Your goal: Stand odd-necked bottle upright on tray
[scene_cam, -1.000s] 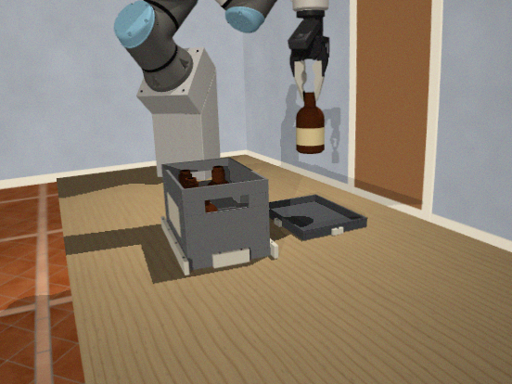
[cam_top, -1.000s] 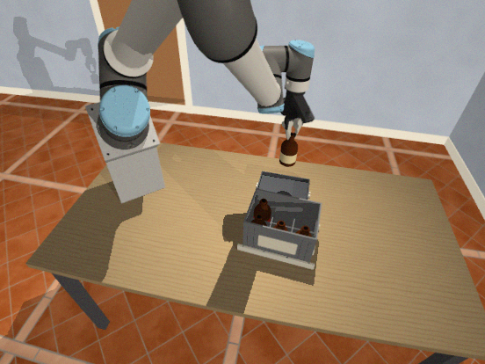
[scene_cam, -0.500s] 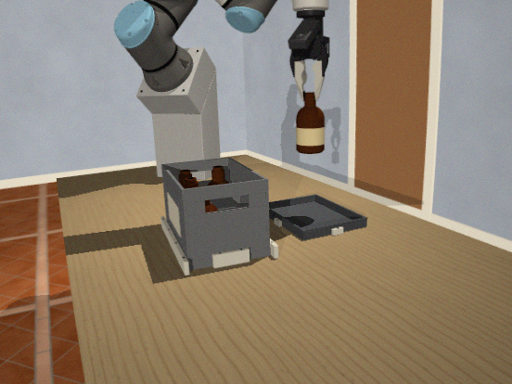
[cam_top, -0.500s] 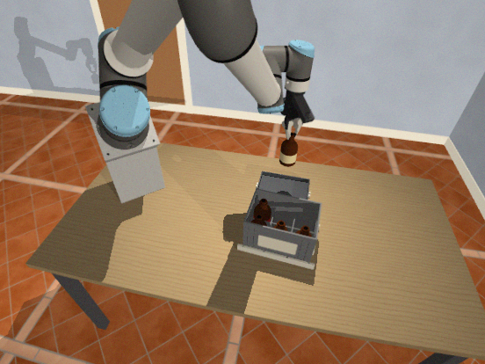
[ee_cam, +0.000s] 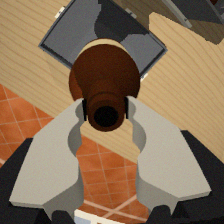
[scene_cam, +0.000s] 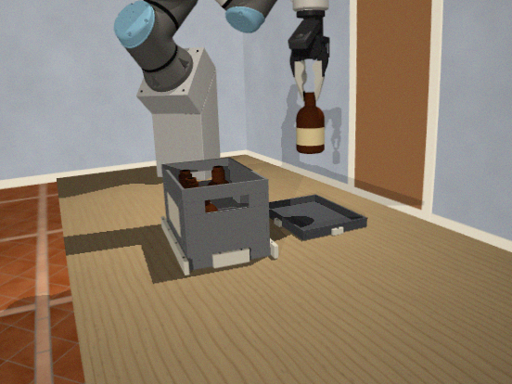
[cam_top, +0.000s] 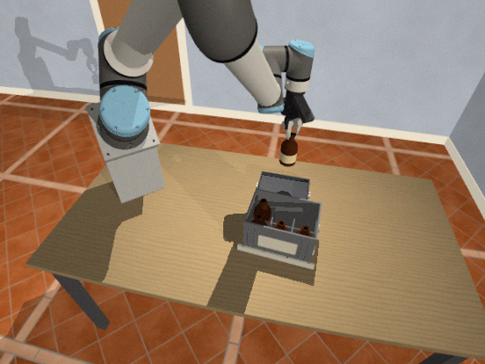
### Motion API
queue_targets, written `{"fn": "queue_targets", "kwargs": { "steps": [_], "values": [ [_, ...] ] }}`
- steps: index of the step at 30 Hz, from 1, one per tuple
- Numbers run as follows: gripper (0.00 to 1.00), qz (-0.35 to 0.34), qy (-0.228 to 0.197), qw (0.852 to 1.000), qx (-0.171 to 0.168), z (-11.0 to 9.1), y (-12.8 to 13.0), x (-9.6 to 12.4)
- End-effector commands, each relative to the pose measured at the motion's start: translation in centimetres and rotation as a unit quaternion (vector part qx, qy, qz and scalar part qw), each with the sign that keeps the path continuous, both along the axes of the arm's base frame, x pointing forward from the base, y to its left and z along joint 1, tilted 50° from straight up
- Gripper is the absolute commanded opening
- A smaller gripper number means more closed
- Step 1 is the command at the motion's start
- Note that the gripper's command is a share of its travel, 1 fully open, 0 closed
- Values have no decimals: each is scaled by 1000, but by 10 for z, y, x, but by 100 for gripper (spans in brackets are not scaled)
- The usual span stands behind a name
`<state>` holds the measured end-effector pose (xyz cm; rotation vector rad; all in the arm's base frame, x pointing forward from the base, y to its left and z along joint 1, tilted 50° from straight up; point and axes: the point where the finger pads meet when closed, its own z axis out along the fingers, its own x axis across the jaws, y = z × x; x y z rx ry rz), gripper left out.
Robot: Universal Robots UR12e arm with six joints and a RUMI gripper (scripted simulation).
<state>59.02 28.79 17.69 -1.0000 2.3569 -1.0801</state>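
The landmark is the grey, open-topped, box-shaped crate (cam_top: 281, 239) (scene_cam: 227, 234), which stands level on the light wood-grained table (cam_top: 378, 257) (scene_cam: 348, 317). Four brown bottles with narrow necks (cam_top: 263, 212) (scene_cam: 218, 175) are in the crate, their openings facing up. A pale rectangular panel (cam_top: 277, 244) (scene_cam: 173, 214) marks one side of the crate, and pale strips (cam_top: 274, 257) (scene_cam: 175, 245) lie along its foot.

Just beside the crate, on the side opposite that panel, the shallow dark-grey square tray (cam_top: 287, 185) (scene_cam: 334, 230) (ee_cam: 55, 56) lies flat on the table. A dark shadow covers part of its floor.

Higher than the crate, and out past it on the tray's side, the black two-jaw gripper with pale grey fingers (cam_top: 293, 128) (scene_cam: 309, 96) points downward. Its fingers pinch the neck of a brown, round-bodied bottle with a cream label band (cam_top: 288, 151) (scene_cam: 310, 129) (ee_cam: 104, 75), one finger on either side just below the opening. This bottle hangs upright, in the air and clear of the crate, the tray and the table. Whether its neck is thicker or thinner than the others' cannot be told.
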Motion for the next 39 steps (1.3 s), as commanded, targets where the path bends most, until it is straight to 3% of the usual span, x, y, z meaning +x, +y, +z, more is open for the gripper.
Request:
{"fn": "queue_targets", "kwargs": {
  "steps": [1,39],
  "values": [
    [0,0,0,1000,0,1,0,0],
    [0,0,0,1000,0,-8,-6,7]
  ]
}}
